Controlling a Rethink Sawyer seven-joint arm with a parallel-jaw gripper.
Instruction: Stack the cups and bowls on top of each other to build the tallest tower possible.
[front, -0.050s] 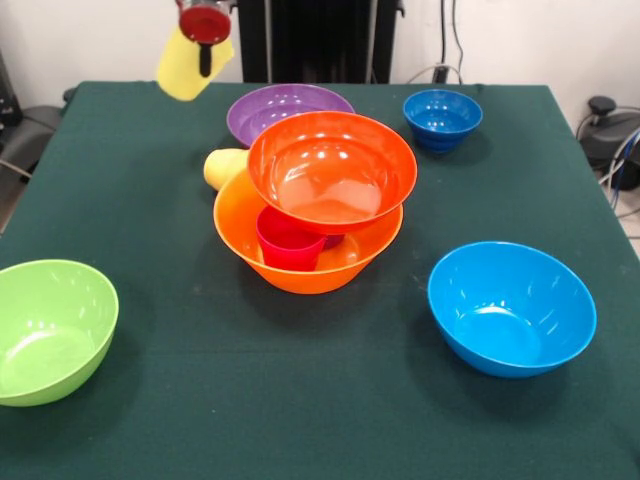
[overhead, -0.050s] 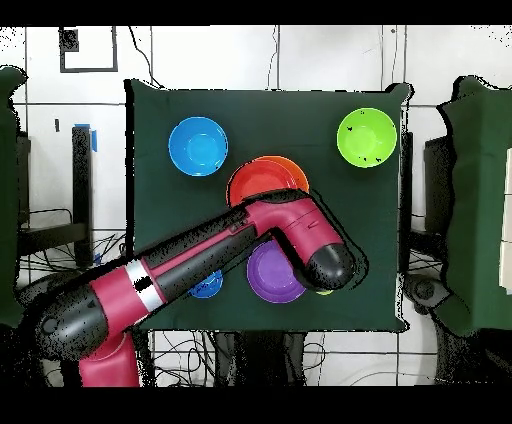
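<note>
My gripper (front, -0.050s: 205, 45) hangs above the table's far left corner, shut on the ribbed pale yellow cup (front, -0.050s: 185, 72), which tilts in the air. In the middle stands the tower: the largest orange-yellow bowl (front, -0.050s: 240, 225) holds a red-pink cup (front, -0.050s: 288, 243), and the red-orange bowl (front, -0.050s: 332, 170) rests on that cup. An orange-yellow cup (front, -0.050s: 224, 167) lies against the big bowl's far left side. In the overhead view the arm (overhead, -0.050s: 200, 255) covers the gripper and part of the tower; the red-orange bowl (overhead, -0.050s: 258, 182) and some of the big bowl show.
On the dark green table (front, -0.050s: 300, 410) stand a purple bowl (front, -0.050s: 280, 105) behind the tower, a small dark blue bowl (front, -0.050s: 442, 118) far right, a light blue bowl (front, -0.050s: 510, 305) near right and a lime green bowl (front, -0.050s: 50, 330) near left.
</note>
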